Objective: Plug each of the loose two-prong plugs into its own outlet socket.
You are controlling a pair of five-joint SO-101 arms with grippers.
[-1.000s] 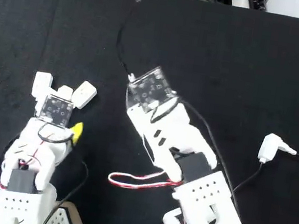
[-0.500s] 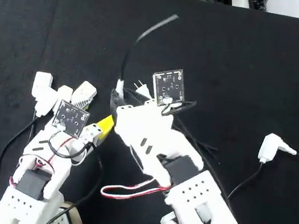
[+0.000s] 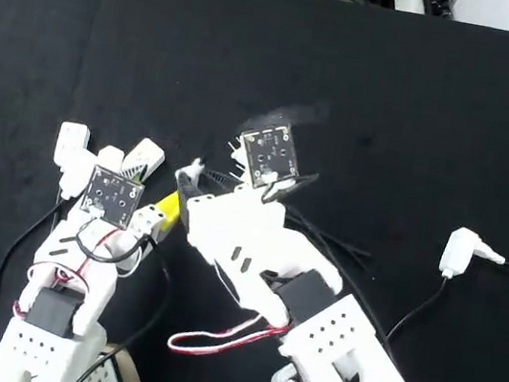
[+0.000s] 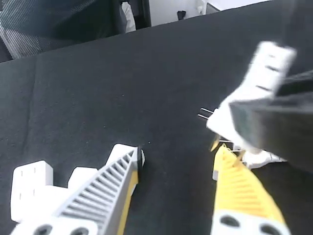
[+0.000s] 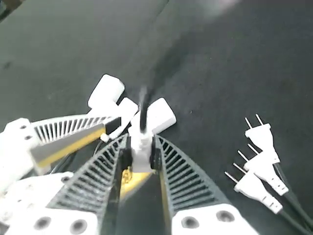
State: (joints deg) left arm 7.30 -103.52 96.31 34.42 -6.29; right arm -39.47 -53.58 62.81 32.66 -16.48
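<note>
Outlet sockets [image 3: 73, 139] cluster near the desk's left edge, and the left gripper [image 4: 176, 150] is right beside them, fingers partly open. Mid-desk, the right gripper [image 5: 142, 140] pinches a white plug [image 5: 142, 130]. Another plug [image 3: 459, 251] lies near the right edge.

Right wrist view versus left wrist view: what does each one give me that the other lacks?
Right wrist view: three loose plugs lying side by side. Left wrist view: the two bare prongs of the held plug. Shared: that plug shut in the right gripper, three white sockets, and the left gripper.
</note>
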